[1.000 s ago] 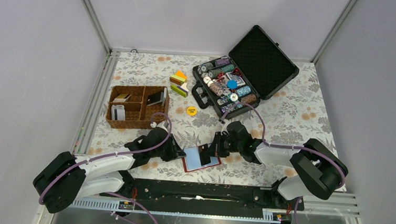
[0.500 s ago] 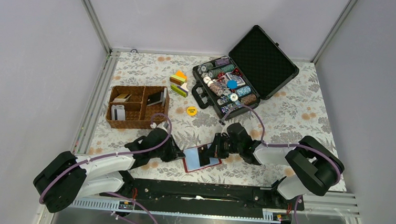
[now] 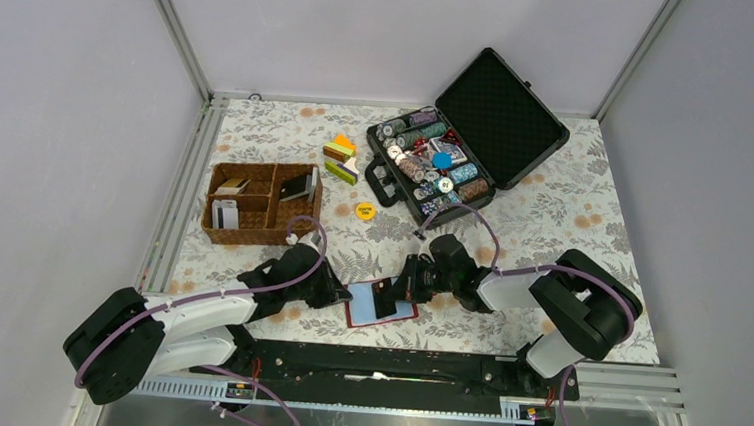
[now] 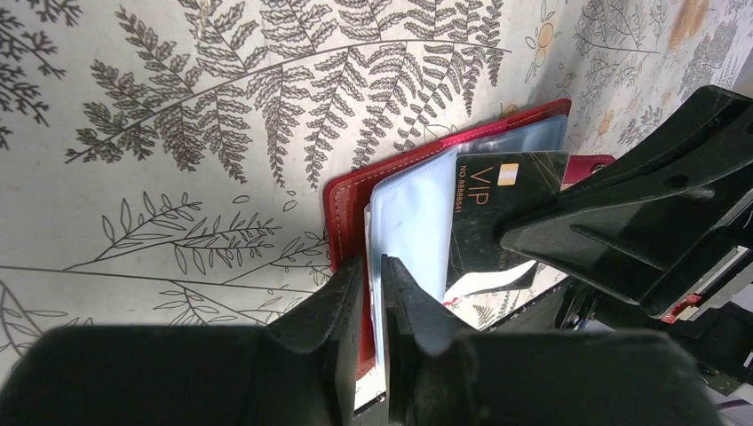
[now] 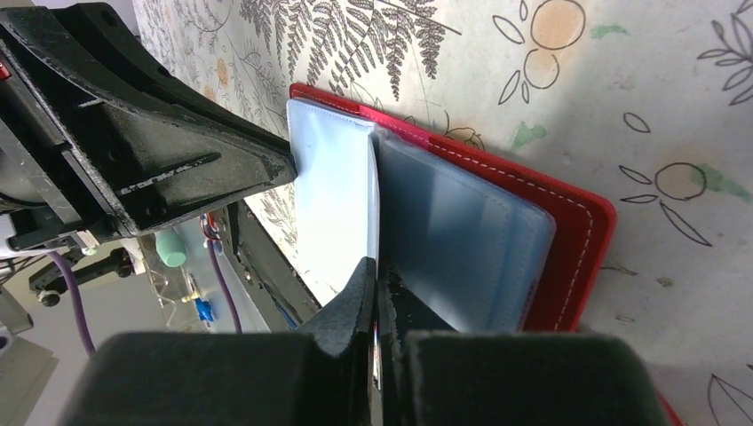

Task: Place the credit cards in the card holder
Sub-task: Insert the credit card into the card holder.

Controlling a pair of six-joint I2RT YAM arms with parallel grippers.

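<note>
- Top external view: the red card holder (image 3: 365, 304) lay open on the floral desk (image 3: 572, 227), close to the near edge, between the two arms.
- Left fingers (image 4: 391, 284) were narrow and closed on the card holder's left edge. The left wrist view showed a strip of red cover in the slim gap between them, with the light-blue inner leaf just beside.
- The right wrist view had one of the left fingers touching that light-blue leaf.
- Right fingers (image 5: 362, 286) were clamped fully on a dark credit card (image 4: 499, 202), its gold chip and "VIP" lettering legible.
- The dark credit card sat tilted over the clear pockets, with its leading edge at the fold where the light-blue leaf met the pockets. The right wrist view showed it edge-on as a thin line.
- Could not tell whether it was inside a pocket or only lying against it.
- A wicker basket (image 3: 251, 240) stood to the left, well apart from the card holder, with more cards (image 3: 225, 212) in its compartments.
- An open black case (image 3: 506, 107) of poker chips (image 3: 427, 161) sat far right. One yellow chip (image 3: 364, 210) lay loose on the desk between basket and case.
- Coloured blocks (image 3: 341, 158) were near the case's left end.
</note>
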